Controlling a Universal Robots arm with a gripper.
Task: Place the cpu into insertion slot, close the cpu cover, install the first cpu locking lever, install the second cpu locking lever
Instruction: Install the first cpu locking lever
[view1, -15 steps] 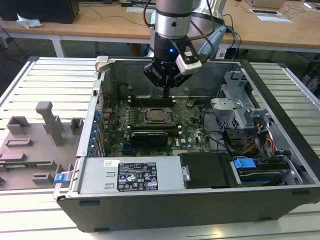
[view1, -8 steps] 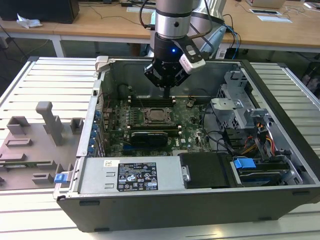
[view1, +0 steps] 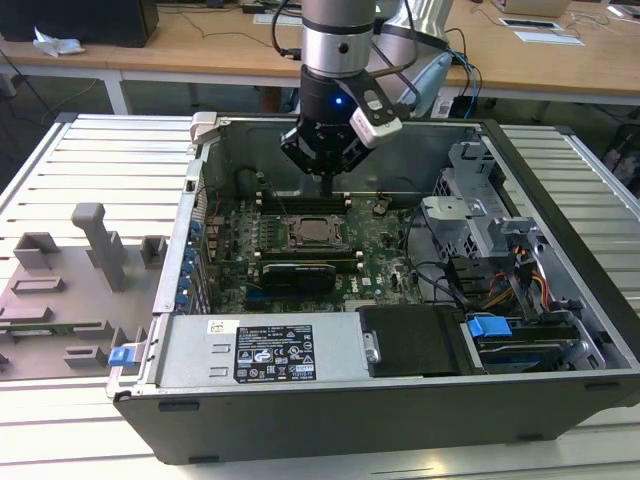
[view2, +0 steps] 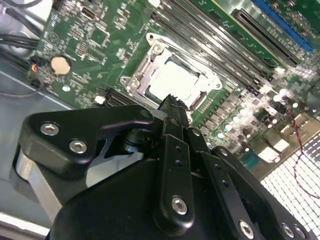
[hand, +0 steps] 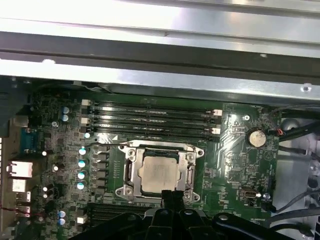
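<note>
**Exterior view.** Noted the gripper (view1: 327, 187) hanging at upper centre of the frame, above the motherboard (view1: 385, 255) inside the open computer case (view1: 400, 405). Read it as clenched: black fingers brought to a single narrow tip, nothing between. Found the cpu (view1: 312, 233) at frame centre, lying flat in the insertion slot (view1: 292, 242), just below the tip in the picture. Judged such a tip suited to pushing thin metal parts rather than carrying. Logged a grey moulded fixture plate (view1: 60, 300) on the slatted table (view1: 90, 150) at the exterior view's left, right beside the case.

**Second wrist view.** Saw the closed tip aimed at the near edge of the socket; contact not discernible. Recorded the cpu top as dull, pale, smooth metal. Recorded the cpu cover (view2: 137, 75) as a thin stamped silver frame lying down around it.

**First wrist view.** Checked the cover again: flat on the socket, with a square window over the chip. Noted a thin wire lever (hand: 107, 144) running out from a socket corner beside the long black memory slots (hand: 150, 120); cannot tell whether latched. Logged a round silver coin cell (hand: 257, 137) on the green board, apart from the socket.
</note>
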